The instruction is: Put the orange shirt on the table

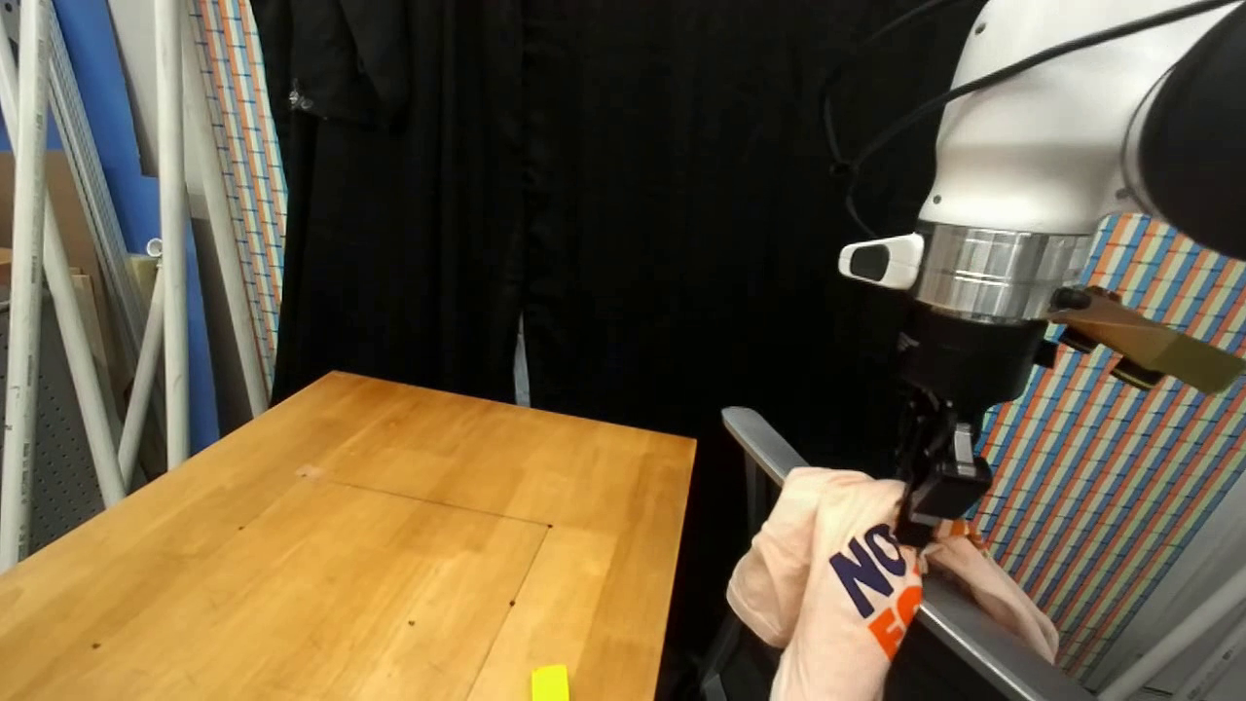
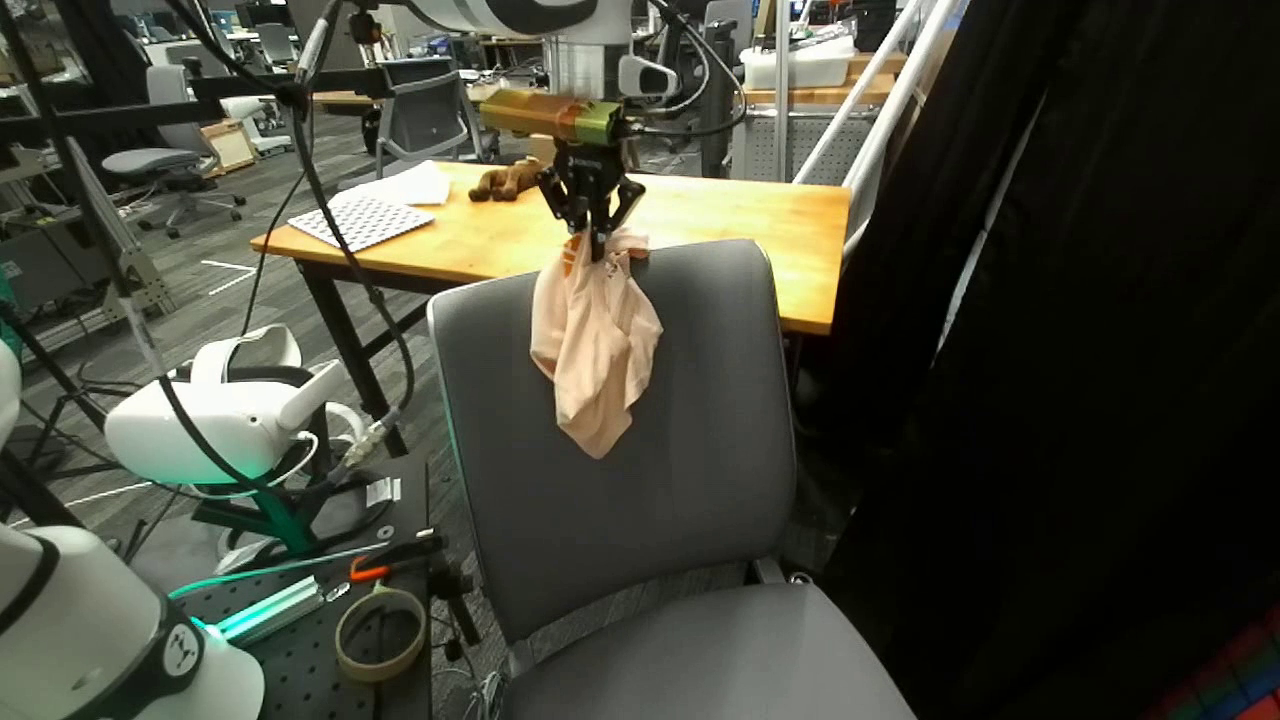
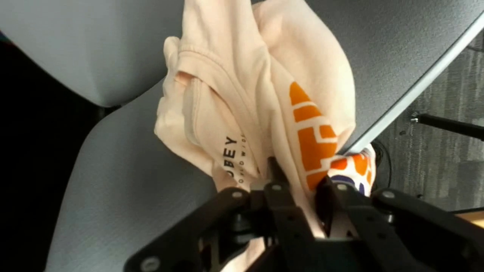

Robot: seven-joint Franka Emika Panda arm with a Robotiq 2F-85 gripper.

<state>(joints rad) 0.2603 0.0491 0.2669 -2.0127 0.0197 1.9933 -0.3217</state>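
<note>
1. The shirt, pale peach, drapes over the top of a grey chair, at centre of frame in an exterior view.
2. The tool stands with jaws together on folds of the shirt, cloth pinched between them; in the wrist view this grip is at bottom centre.
3. On the shirt, the wrist view shows orange print and partly hidden black lettering; in an exterior view, navy lettering shows lower right.
4. The counter, wooden, fills the lower left of frame in an exterior view; a yellow item is cut off at the bottom edge.
5. At upper left in an exterior view, the counter bears a brown toy and a patterned sheet.
6. A black curtain shows in both exterior views.
</note>
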